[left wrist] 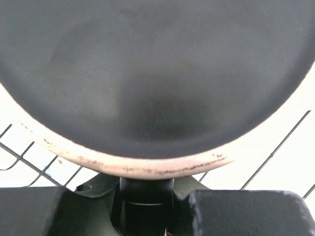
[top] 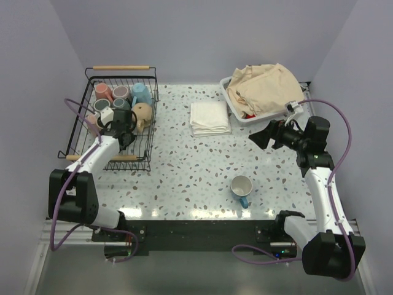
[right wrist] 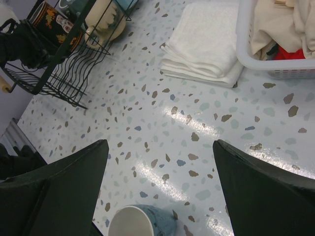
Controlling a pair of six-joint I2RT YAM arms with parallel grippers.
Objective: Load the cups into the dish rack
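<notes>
Mugs crowd the far half of the black wire dish rack (top: 132, 161) at the table's (top: 184, 166) far left: a pink mug (top: 103, 92), a mauve mug (top: 121, 93) and a light blue mug (top: 141, 93) along the back, with a grey-teal mug (top: 121, 104) and a tan mug (top: 143, 112) just in front of them. The left gripper (top: 123, 129) reaches into the rack, jaws clenched on a dark patterned mug (right wrist: 49, 22); that mug's dark round surface and pale speckled rim fill the left wrist view, hiding the exact spot of the grasp. One blue mug with a white inside and a blue handle (top: 241, 187) stands upright on the table, well apart from the rack. The right gripper (right wrist: 160, 182) hangs above the table near that mug, jaws spread wide, holding nothing. At the far right a white tub (top: 242, 117) holds crumpled beige cloth (top: 264, 86) with something red (right wrist: 290, 51) beneath it. A folded white towel (top: 209, 118) lies just beside the tub.
</notes>
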